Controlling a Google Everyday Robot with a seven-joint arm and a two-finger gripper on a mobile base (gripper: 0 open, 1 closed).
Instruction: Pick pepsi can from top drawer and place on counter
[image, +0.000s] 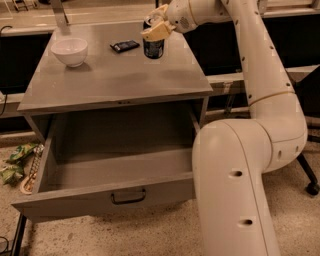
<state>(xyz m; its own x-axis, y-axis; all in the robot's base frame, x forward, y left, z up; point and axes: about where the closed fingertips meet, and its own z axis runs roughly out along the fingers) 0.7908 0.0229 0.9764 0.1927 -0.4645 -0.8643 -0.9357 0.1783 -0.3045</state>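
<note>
There, above the counter (115, 80), the hand (156, 25) tight around the upright pepsi can (153, 47), label unreadable.

claw (156, 28) at pepsi can (153, 48), above counter (115, 77)

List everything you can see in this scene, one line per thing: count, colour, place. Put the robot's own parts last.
pepsi can: one, dark blue, upright above the counter's back right.
bowl: one, white, on the counter's back left.
packet: one, black, flat on the counter between the bowl and the can.
counter: one, grey, top of the cabinet.
top drawer: one, grey, pulled open below the counter, dark handle on its front.
leafy item: one, green, on the floor left of the drawer.
arm: one, white, reaching in from the right over the counter.
gripper: one, tan, at the top of the can.
</note>
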